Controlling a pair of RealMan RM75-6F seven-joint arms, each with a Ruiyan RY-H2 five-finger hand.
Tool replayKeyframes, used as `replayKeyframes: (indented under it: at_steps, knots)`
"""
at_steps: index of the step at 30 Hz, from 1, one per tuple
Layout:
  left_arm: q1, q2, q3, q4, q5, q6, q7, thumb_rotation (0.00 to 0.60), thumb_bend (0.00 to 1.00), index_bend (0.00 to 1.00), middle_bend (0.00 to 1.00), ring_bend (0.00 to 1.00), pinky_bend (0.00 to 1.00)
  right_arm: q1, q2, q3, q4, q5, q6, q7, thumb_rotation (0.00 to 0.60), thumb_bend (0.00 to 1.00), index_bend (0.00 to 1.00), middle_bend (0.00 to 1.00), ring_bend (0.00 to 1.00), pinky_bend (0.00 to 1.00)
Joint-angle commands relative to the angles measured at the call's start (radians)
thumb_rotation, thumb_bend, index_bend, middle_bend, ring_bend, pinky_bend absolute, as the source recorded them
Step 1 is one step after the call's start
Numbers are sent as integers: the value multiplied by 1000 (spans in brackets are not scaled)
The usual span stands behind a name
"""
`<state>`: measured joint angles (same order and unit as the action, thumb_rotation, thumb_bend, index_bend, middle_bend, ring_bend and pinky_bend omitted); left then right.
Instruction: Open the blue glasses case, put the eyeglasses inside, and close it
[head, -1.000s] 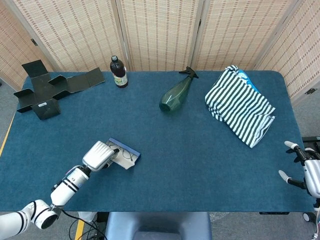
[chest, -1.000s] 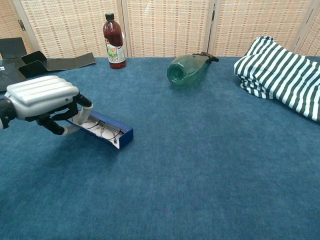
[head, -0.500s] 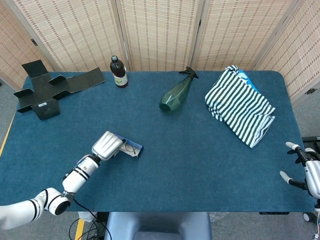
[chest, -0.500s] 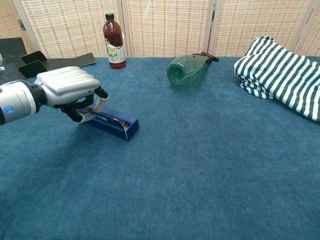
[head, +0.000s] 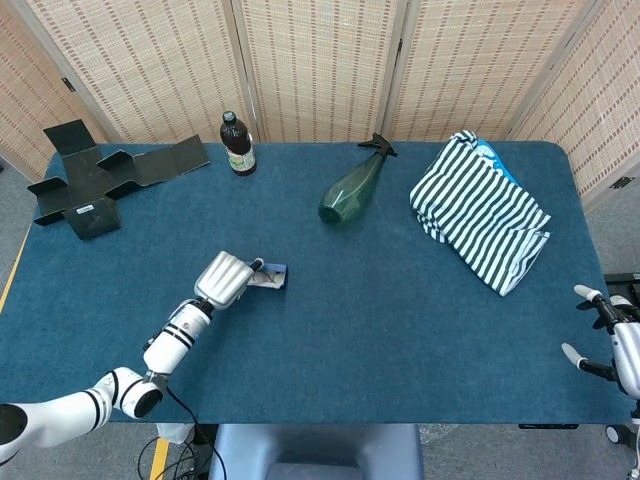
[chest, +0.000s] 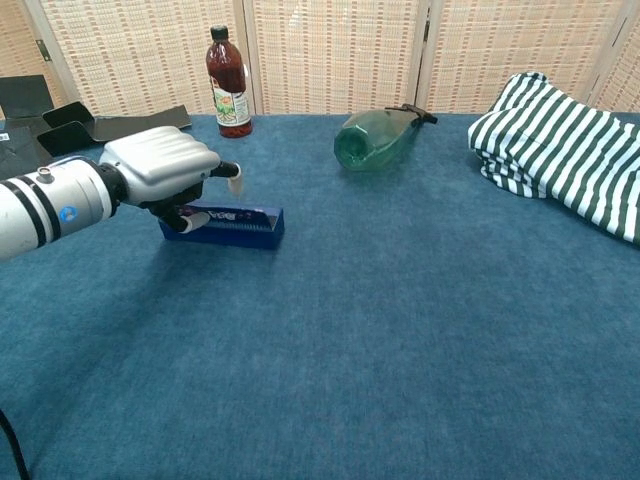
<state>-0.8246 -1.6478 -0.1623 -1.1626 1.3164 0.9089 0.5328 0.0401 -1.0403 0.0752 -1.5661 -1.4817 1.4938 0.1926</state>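
Note:
The blue glasses case (head: 272, 276) (chest: 243, 222) lies on the blue table left of centre, its long side facing me in the chest view. My left hand (head: 224, 278) (chest: 163, 170) covers its left end, fingers curled down onto it without gripping it, thumb sticking out above the case. A pale strip of the case's inside shows in the head view beside the hand. The eyeglasses are partly visible there; in the chest view the hand and case hide them. My right hand (head: 608, 342) hangs off the table's right edge, fingers apart and holding nothing.
A dark-red bottle (head: 238, 145) (chest: 227, 84) stands at the back. A green spray bottle (head: 352, 189) (chest: 378, 137) lies on its side near centre back. A striped cloth (head: 483, 213) (chest: 563, 152) sits at the right, and flattened black cardboard (head: 95, 180) at the back left.
My left hand moved forward and right over the table, sliding and turning the case with it. The case, open with the eyeglasses showing a second ago, is still open under the hand.

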Motion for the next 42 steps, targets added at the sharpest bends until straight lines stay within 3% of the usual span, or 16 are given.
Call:
replayKeyframes:
  at_steps: [1,11,25,42]
  knots:
    - [-16,-29,-16,40,-40,-16,34,600,475,188,917,965,1000,-1,0,0,0,1,0,1,600,186,176,354,509,275]
    - [-26,-46,-47,64,-124,0,98,600,453,76,915,963,1000,-2,2,1,2,3,-1,2,600,186,176,355,512,275]
    - [-66,-55,-82,102,-239,-13,189,600,416,35,910,960,1000,-5,8,1,0,9,-2,2,600,185,175,356,519,275]
    - [-130,-180,-91,382,-348,-97,223,600,346,28,909,957,1000,-6,10,3,-3,14,-5,-5,600,186,175,356,522,288]
